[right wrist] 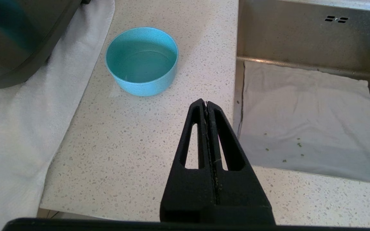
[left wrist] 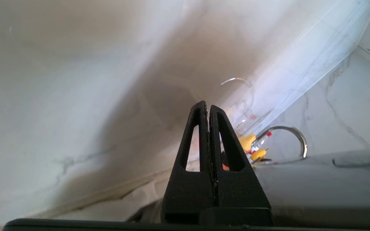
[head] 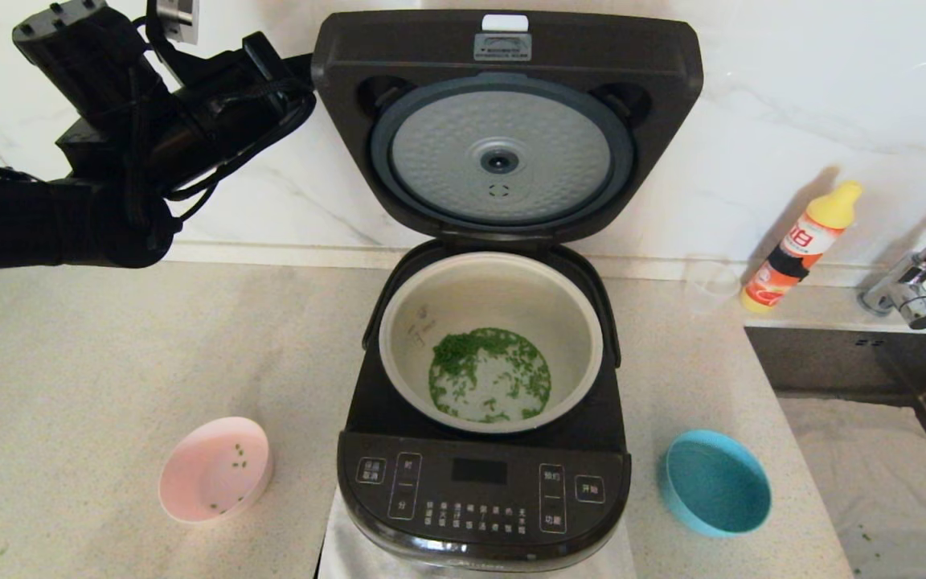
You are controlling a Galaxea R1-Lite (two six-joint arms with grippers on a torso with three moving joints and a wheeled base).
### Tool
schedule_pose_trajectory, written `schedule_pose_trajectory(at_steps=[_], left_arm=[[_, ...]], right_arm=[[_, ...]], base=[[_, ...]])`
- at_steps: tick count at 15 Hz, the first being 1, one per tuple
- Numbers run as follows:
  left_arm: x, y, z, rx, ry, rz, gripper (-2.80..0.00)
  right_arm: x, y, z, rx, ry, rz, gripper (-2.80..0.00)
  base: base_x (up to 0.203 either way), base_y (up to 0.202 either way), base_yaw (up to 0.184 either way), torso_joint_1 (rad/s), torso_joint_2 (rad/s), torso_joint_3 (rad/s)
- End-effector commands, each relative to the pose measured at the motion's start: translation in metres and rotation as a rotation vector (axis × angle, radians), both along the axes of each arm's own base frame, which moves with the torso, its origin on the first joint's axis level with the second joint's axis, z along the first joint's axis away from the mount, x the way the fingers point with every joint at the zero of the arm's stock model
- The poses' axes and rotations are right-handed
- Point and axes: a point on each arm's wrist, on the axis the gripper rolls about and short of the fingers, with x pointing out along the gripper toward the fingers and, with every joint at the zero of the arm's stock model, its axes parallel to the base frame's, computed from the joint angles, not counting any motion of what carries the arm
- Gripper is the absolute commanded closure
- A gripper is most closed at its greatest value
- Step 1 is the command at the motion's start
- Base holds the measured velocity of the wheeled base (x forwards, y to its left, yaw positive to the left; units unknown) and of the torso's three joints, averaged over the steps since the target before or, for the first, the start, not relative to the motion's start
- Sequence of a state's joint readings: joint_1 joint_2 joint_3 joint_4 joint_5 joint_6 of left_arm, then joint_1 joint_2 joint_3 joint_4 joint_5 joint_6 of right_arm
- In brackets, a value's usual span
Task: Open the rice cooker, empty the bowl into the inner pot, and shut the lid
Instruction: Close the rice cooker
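One left gripper, behind lid

The left arm reaches in raised over the desk's far left corner, its hand pressed shut and empty. The right hand hangs over the desk's near right edge, likewise closed and empty.

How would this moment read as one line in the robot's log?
lid: open | inner pot: green bits inside | pink bowl: nearly empty | left gripper: shut, raised beside lid | right gripper: shut, idle
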State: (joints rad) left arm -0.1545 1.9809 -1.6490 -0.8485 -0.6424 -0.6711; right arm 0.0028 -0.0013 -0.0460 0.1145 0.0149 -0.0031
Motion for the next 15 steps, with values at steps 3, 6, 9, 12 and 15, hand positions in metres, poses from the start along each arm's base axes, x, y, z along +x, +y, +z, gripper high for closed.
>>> schedule_pose_trajectory(at_steps=[3, 6, 9, 12, 15], left_arm=[[0.012, -0.010, 0.010, -0.005, -0.025, -0.025, 0.00], [0.009, -0.028, 0.017, -0.007, -0.034, -0.068, 0.00], [0.014, -0.034, 0.010, -0.007, -0.015, -0.078, 0.00], [0.015, -0.035, 0.009, -0.006, -0.009, -0.080, 0.00], [0.006, -0.032, 0.006, 0.000, 0.023, -0.085, 0.00]], right_arm=[[0.000, 0.000, 0.000, 0.000, 0.000, 0.001, 0.00], [0.000, 0.000, 0.000, 0.000, 0.000, 0.001, 0.00], [0.000, 0.000, 0.000, 0.000, 0.000, 0.001, 0.00], [0.000, 0.000, 0.000, 0.000, 0.000, 0.001, 0.00], [0.000, 0.000, 0.000, 0.000, 0.000, 0.001, 0.00]], base=[[0.000, 0.000, 0.000, 0.000, 0.00, 0.000], [0.000, 0.000, 0.000, 0.000, 0.00, 0.000], [0.000, 0.000, 0.000, 0.000, 0.00, 0.000], [0.000, 0.000, 0.000, 0.000, 0.00, 0.000], [0.000, 0.000, 0.000, 0.000, 0.00, 0.000]])
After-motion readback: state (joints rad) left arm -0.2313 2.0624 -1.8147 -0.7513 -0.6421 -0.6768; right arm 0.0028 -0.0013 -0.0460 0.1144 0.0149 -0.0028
